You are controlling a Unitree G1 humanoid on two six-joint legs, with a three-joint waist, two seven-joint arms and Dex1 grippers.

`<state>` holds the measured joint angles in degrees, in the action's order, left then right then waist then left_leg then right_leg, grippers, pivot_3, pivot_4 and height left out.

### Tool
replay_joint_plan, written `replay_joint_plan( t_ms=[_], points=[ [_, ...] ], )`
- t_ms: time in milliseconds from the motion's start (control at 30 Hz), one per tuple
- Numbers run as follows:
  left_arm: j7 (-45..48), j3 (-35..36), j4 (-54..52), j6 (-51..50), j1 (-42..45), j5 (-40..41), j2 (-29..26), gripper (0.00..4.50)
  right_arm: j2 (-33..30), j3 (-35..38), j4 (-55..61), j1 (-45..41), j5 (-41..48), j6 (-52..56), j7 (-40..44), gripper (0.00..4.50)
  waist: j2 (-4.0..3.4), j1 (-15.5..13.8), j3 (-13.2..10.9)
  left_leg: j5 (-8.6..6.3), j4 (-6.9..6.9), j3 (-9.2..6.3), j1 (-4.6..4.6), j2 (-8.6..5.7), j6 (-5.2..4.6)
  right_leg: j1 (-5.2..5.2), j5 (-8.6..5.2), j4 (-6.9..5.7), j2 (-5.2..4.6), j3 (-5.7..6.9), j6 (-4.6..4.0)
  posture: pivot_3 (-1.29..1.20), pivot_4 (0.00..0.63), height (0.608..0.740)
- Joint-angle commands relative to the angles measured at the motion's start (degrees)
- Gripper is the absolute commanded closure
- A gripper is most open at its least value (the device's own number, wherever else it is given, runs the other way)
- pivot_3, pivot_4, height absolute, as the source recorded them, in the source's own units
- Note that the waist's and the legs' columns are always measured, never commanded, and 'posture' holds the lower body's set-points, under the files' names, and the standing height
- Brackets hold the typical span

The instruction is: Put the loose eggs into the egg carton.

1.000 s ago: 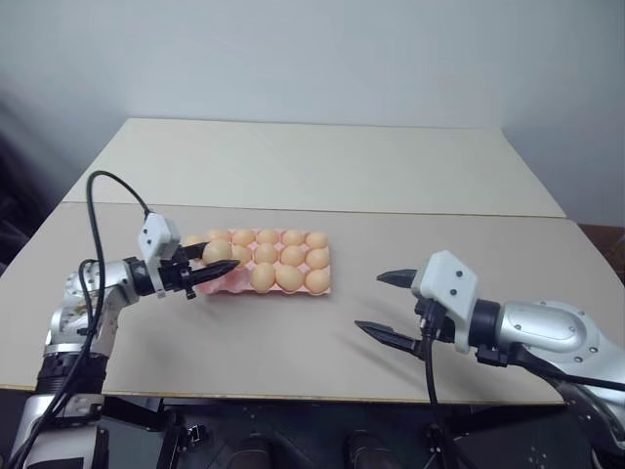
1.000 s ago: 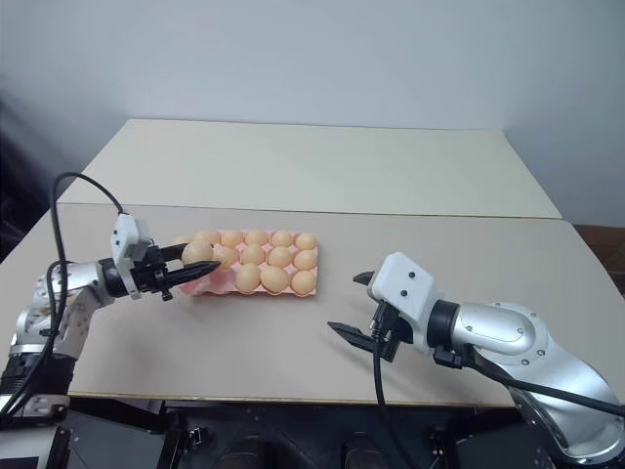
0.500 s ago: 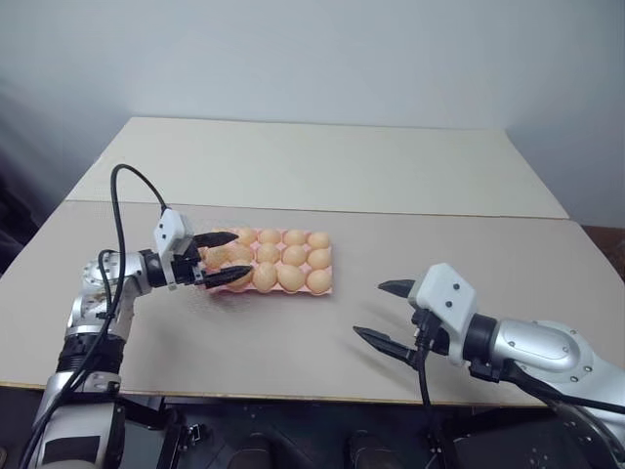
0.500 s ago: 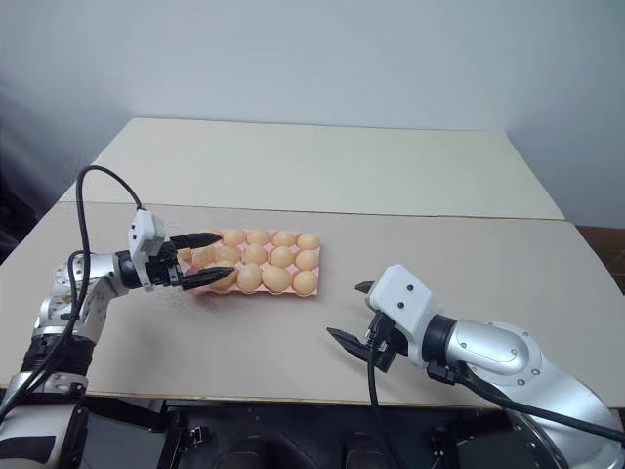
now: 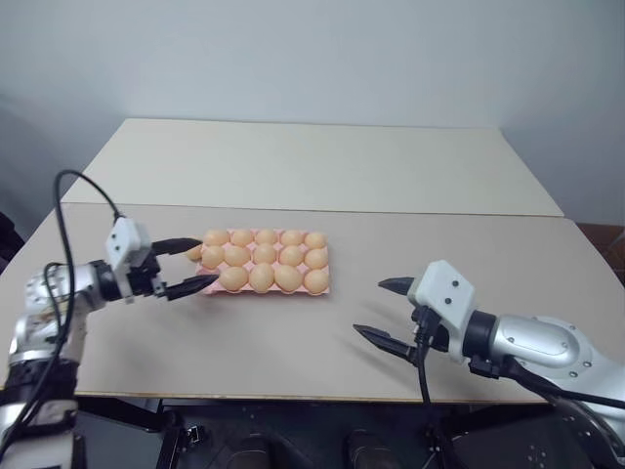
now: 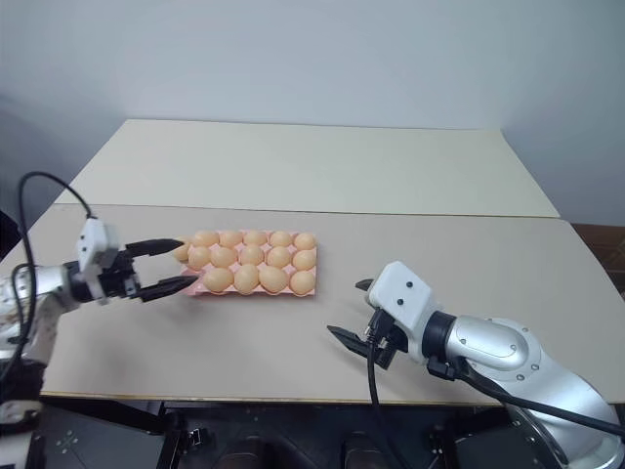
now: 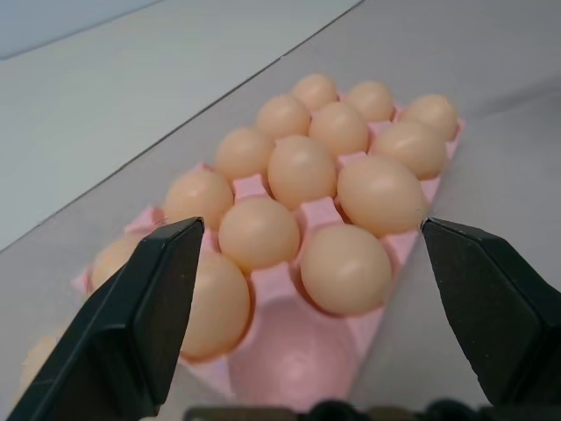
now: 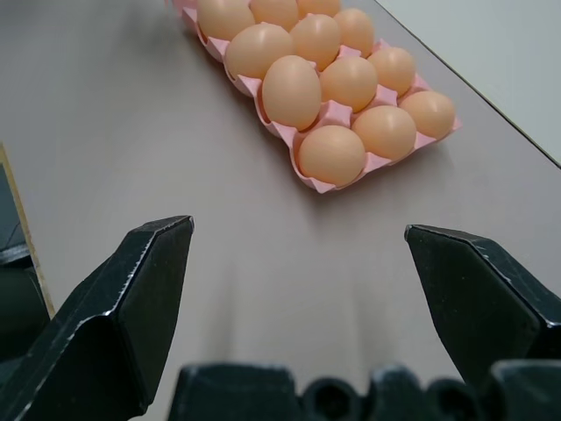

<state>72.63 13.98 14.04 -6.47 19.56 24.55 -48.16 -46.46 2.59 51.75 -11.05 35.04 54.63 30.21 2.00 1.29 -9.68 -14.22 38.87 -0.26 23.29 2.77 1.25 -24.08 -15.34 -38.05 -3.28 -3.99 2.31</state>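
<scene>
The pink egg carton (image 5: pixel 302 292) lies on the near table, left of the middle, with eggs (image 5: pixel 265 255) in nearly every cup. One corner cup (image 7: pixel 289 355) at its left end is bare. One loose egg (image 5: pixel 194 252) rests on the table against the carton's left end. My left gripper (image 5: pixel 195 264) hangs open just left of the carton, pointing at it, nothing between its fingers (image 7: pixel 131 316). My right gripper (image 5: pixel 369 307) hovers open over the table, right of the carton and nearer the front edge, holding nothing.
A second table (image 5: pixel 312 166) butts against the far side of this one along a seam. Bare tabletop stretches between the carton and the right gripper and along the front edge.
My left gripper held an egg over the carton's left end, opened and left it in a cup, then drew back to the left. The right gripper has kept still.
</scene>
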Motion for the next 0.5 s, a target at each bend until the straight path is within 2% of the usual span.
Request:
replay_joint_plan(
  t_ms=[33,300,500],
  points=[
    [-1.6,5.6,-5.4,-0.8,-5.0,1.8,-2.5,0.2,-0.8,1.0,-0.2,-1.4,0.2,-3.4,2.5,0.0,0.0,-0.1,0.0,0.0,0.01,0.01,0.0,0.01,0.0,0.01,0.0,0.0,0.0,0.0,0.0,0.0,0.15,0.74],
    [-5.4,15.5,-13.6,-3.2,-17.5,3.5,-3.9,0.2,-1.2,0.5,-2.9,-3.6,0.5,-7.2,8.1,0.0,0.0,-0.2,0.0,0.0,-0.02,0.03,0.0,0.03,0.0,0.01,0.0,0.04,-0.01,0.0,0.0,0.0,0.15,0.74],
    [-9.1,19.1,-15.9,-3.8,-21.4,3.0,-3.6,0.2,-1.4,-1.4,-5.6,-4.7,-1.3,-9.4,10.1,0.0,0.0,-0.4,0.0,0.0,-0.02,0.04,-0.08,0.03,0.0,0.05,0.0,0.02,-0.01,0.01,0.0,0.0,0.15,0.74]
  ],
)
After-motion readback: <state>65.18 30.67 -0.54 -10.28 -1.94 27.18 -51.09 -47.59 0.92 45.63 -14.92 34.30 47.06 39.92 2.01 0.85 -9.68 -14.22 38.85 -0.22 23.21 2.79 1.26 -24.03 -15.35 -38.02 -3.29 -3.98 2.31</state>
